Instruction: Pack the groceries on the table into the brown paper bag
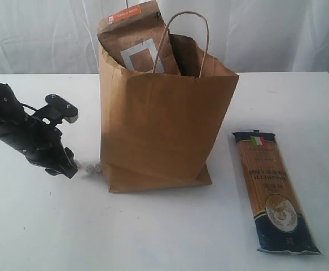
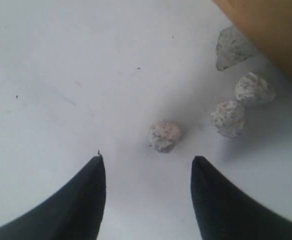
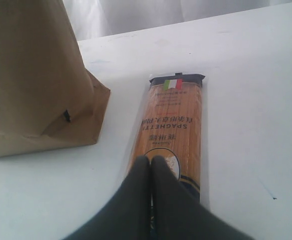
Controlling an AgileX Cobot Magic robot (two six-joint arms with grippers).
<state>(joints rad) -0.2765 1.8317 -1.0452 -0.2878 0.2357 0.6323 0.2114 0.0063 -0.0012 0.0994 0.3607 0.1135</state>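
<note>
The brown paper bag [image 1: 164, 130] stands upright in the middle of the table [image 1: 153, 231]. A brown pouch with an orange label [image 1: 136, 39] sticks out of its top. The long pasta pack [image 1: 274, 189] lies flat on the table to the right of the bag. My left gripper [image 1: 70, 168] is low over the table by the bag's lower left corner; in the left wrist view it [image 2: 148, 167] is open and holds nothing. My right gripper [image 3: 151, 162] is shut and empty, held well above the table, short of the near end of the pasta pack [image 3: 178, 115]. It does not show in the exterior view.
Small grey-white pebbles [image 2: 164, 136] [image 2: 228, 118] [image 2: 254, 89] lie just beyond the left fingertips, beside a flat grey chip [image 2: 233, 47] and the bag's corner [image 2: 271, 30]. White curtains hang behind the table. The bag [image 3: 30, 75] stands close beside the pasta pack.
</note>
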